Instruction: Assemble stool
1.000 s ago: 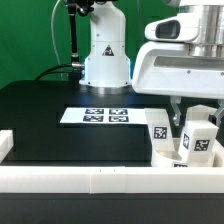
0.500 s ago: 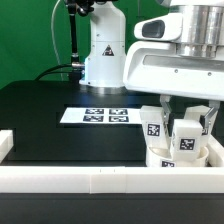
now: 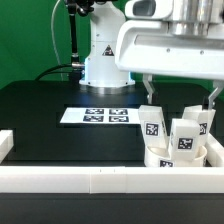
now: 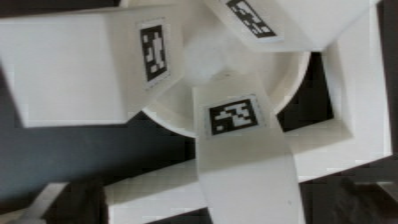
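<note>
Exterior view: gripper point(image 3: 180, 95) jaws spread wide, holding nothing, above the stool parts. Three legs stand on the seat point(image 3: 160, 159): leg point(image 3: 152, 126), leg point(image 3: 187, 139), leg point(image 3: 199, 115), all just behind the border rail point(image 3: 90, 180). Marker board point(image 3: 96, 116) lies farther behind the border rail, flat on the black table point(image 3: 50, 115). Only black-and-white square tags are visible, no readable writing. Wrist view shows a tagged leg point(image 4: 235, 130) over the seat.

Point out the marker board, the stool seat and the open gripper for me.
marker board point(image 3: 97, 116), exterior view, on its tagged top face.
stool seat point(image 4: 192, 100), wrist view, on the bare rim of the round disc.
gripper point(image 3: 181, 90), exterior view, midway between its spread fingertips above the legs.
</note>
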`<state>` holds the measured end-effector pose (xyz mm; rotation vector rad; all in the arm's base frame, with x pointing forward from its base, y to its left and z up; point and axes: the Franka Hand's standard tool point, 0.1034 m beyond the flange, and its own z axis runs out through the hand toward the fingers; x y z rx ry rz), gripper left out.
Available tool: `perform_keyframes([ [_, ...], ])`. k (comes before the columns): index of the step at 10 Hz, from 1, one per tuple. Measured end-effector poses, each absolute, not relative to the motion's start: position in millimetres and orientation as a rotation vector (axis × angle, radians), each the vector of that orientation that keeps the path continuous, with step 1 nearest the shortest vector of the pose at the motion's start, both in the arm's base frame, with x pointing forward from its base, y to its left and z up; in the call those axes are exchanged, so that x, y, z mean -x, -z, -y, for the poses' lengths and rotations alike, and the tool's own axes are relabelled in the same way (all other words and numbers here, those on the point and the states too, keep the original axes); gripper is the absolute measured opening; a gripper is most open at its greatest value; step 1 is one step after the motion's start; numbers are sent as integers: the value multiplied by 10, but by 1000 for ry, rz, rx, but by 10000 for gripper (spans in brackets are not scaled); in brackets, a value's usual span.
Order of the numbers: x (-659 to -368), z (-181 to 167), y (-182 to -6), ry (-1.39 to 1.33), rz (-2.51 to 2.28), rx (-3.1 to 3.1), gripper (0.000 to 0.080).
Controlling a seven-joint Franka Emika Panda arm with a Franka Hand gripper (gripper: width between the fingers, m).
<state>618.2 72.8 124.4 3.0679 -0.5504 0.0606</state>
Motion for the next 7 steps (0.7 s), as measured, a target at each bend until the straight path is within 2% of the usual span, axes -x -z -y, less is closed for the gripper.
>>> perform_keyframes([
  [7,-6186,-724,-1204,-65,549,-3066,649],
])
